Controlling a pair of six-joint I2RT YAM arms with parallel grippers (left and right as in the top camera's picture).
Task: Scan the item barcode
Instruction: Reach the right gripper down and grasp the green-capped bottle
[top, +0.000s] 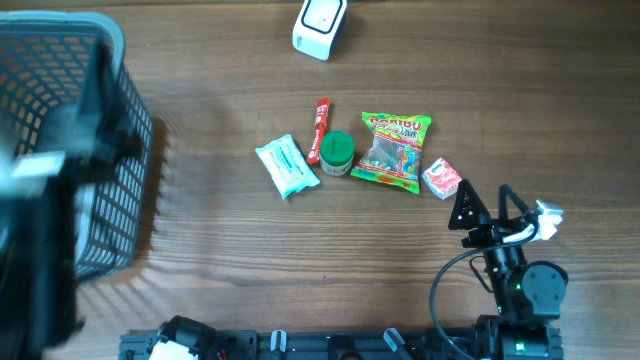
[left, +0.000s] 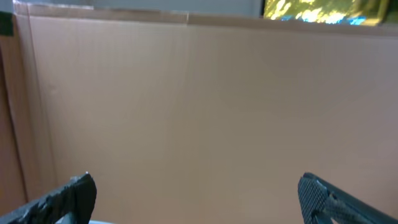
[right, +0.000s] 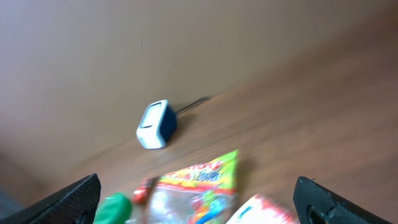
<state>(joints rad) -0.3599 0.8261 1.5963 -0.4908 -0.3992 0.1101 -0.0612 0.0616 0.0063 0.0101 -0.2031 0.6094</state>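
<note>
Off to the left the mesh basket (top: 60, 150) stands on the table (top: 220, 250), the left end effector (left: 196, 193) gapes empty at a cardboard wall (left: 199, 93), the tissue pack (top: 287, 167), gummy bag (top: 392, 148) and small box (top: 441, 178) lie mid-table with the white scanner (top: 320, 26) at the far edge, and the right end effector (top: 487, 205) hangs spread and empty just beside the box.

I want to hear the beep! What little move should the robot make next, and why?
Probably ease the right gripper toward the small red-and-white packet. Its jaws are open and empty, that packet lies nearest, and the white scanner sits at the far edge, so an item must be picked up first.
</note>
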